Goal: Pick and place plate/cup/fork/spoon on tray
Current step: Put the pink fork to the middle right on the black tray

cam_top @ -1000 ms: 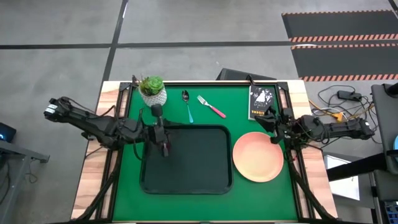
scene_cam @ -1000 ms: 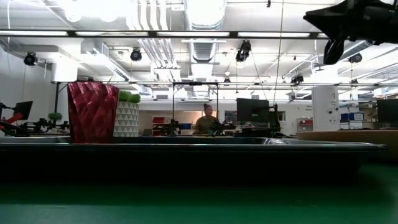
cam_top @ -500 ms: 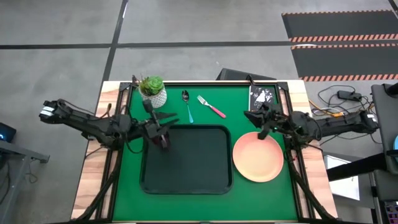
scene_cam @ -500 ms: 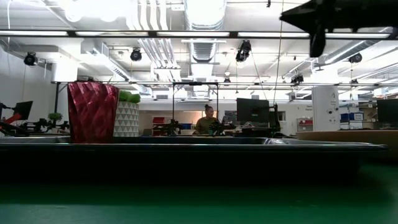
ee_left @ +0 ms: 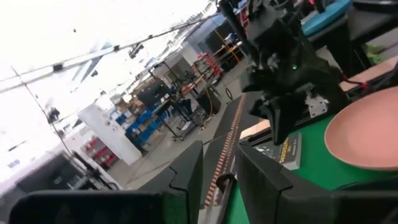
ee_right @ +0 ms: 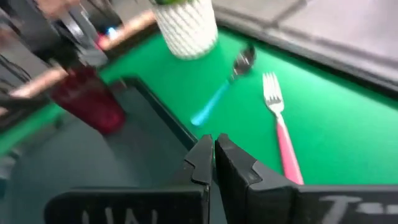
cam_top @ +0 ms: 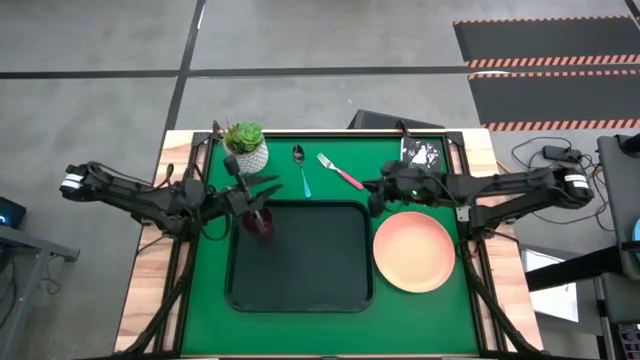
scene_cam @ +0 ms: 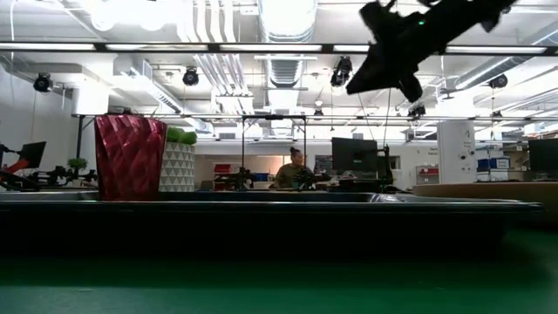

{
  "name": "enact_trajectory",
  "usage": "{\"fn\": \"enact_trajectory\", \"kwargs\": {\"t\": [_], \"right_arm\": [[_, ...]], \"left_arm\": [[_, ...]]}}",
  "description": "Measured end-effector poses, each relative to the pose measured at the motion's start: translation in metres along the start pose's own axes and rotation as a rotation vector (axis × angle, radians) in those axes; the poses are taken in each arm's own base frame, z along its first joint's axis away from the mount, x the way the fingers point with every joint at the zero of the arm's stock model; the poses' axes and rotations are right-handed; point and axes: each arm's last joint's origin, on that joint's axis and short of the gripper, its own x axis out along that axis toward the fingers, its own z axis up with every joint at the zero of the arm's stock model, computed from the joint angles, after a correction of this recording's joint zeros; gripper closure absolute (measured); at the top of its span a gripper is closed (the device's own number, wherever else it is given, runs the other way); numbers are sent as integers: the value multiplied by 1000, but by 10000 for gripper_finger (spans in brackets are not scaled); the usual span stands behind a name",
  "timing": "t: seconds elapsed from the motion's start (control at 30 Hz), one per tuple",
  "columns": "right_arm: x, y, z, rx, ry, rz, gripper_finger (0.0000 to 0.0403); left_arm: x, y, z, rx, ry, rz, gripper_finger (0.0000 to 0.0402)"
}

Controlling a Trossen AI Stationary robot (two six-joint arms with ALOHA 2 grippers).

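Observation:
The dark red cup [cam_top: 258, 222] stands upright on its base in the far left corner of the dark tray [cam_top: 330, 290]; it also shows in the low view [scene_cam: 131, 157] and the right wrist view [ee_right: 90, 99]. My left gripper [cam_top: 268, 190] is open and empty, just to the far left of the cup. My right gripper [cam_top: 372, 197] is shut and empty, in the air between the pink-handled fork [cam_top: 340, 172] and the salmon plate [cam_top: 414, 252]. The teal-handled spoon [cam_top: 301, 168] lies on the green mat left of the fork.
A white pot with a green plant [cam_top: 246, 147] stands beyond the tray's far left corner, close to my left gripper. A small black book [cam_top: 420, 152] lies at the far right. Green mat shows bare along the near edge.
My left gripper has drawn back from the cup toward the table's far left, leaving the cup standing on the tray. My right gripper has gone toward the table's left, from the plate's far right edge to a spot near the fork.

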Motion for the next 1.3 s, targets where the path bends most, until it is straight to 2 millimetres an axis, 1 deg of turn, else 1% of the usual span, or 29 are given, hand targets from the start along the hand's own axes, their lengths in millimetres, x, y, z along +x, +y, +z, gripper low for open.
{"fn": "enact_trajectory", "kwargs": {"t": [0.07,0.2,0.33,0.47,0.57,0.73,0.87,1.03,1.13,1.3], "right_arm": [[8,-1,11,18,35,-4,394],[28,-10,20,40,160,-9,394],[50,-21,34,49,192,-27,394],[74,-31,38,30,236,-74,394],[90,-35,42,16,247,-92,394],[118,-41,40,-7,313,-95,394],[133,-41,40,-40,333,-91,394],[145,-42,35,-71,340,-89,394],[151,-42,33,-83,294,-70,394],[156,-42,22,-132,205,-84,394]], "left_arm": [[3,-1,-2,9,7,3,327],[9,-1,-2,137,1,31,327],[12,3,1,168,-26,78,327],[13,4,-1,176,-13,87,327],[14,6,-3,178,6,104,327],[16,7,-8,188,49,118,327],[15,3,-15,209,75,96,327],[11,-2,-24,244,63,55,327],[9,-2,-25,250,44,40,327],[8,-1,-24,247,38,45,327]]}}
